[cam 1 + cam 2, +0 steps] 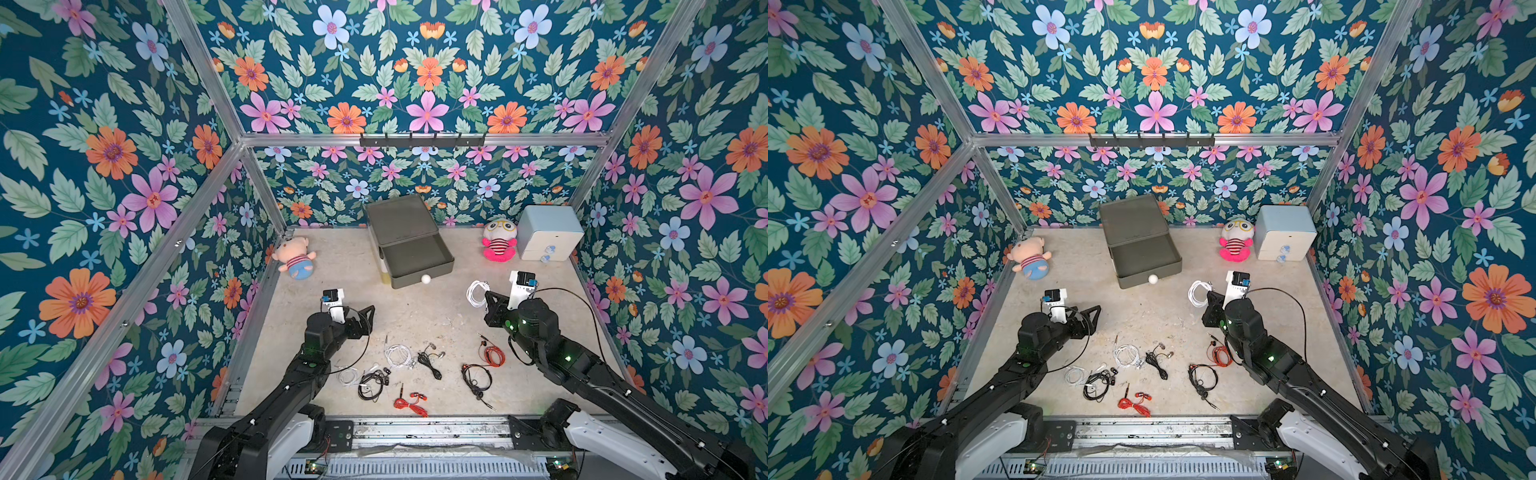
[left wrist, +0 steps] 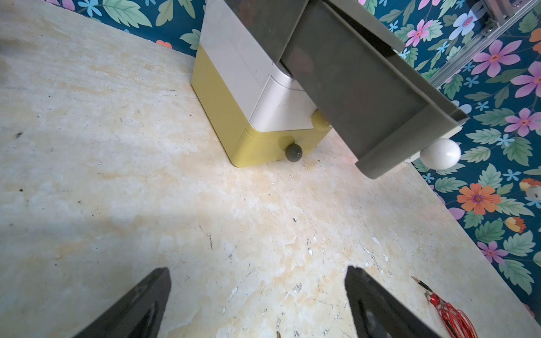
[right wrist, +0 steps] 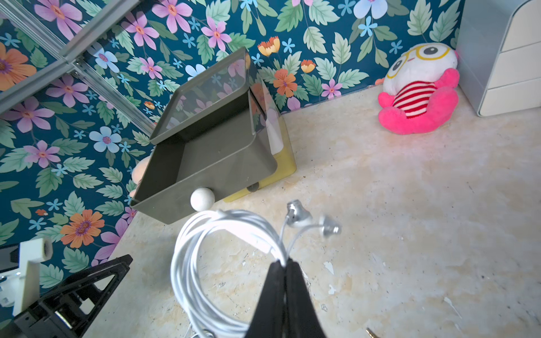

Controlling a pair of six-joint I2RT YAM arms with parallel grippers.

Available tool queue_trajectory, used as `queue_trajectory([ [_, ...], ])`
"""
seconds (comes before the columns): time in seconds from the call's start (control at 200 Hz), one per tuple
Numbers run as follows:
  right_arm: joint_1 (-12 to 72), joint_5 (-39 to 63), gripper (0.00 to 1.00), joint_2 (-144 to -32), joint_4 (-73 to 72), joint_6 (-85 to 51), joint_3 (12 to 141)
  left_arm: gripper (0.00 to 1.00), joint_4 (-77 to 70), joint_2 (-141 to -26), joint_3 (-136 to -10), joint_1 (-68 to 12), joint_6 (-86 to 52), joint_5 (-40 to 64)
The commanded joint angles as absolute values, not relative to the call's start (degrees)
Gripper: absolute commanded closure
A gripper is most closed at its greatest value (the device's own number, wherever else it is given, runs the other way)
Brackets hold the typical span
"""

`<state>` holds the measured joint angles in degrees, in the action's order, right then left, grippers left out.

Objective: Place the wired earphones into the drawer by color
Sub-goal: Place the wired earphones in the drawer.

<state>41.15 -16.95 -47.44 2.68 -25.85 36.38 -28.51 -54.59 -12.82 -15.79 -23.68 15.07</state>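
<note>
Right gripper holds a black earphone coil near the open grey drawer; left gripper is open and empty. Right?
Not black: the right gripper is shut on a white earphone coil, clear in the right wrist view. The grey drawer is open, and the left gripper is open and empty.

The beige worktop (image 1: 415, 316) bears a drawer unit (image 1: 401, 220), a blue cabinet (image 1: 548, 232), a plush pig (image 1: 296, 259), a bespectacled plush (image 1: 500, 241) and seven coiled wired earphones (image 1: 397, 355).

Bright even light, soft shadows, wide-angle edge distortion.
</note>
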Motion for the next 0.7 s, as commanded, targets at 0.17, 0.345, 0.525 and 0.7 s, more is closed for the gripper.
queue_trajectory([
  [0.17,41.1,-14.3,1.0,-50.9,-2.0,-20.7,43.5,0.01,-31.0,-54.2,-12.7,-15.8,-22.6,15.6],
  [0.345,41.2,-12.1,1.0,-56.4,-5.0,-18.2,48.2,0.01,-30.7,-53.0,-12.5,-15.8,-22.3,16.3],
  [0.525,41.2,-10.2,1.0,-63.5,-8.0,-16.4,53.1,0.01,-31.1,-53.0,-12.5,-15.8,-22.5,17.1],
  [0.7,41.1,-8.4,1.0,-70.7,-9.8,-15.8,58.2,0.01,-31.5,-53.3,-12.5,-15.8,-22.9,17.8],
])
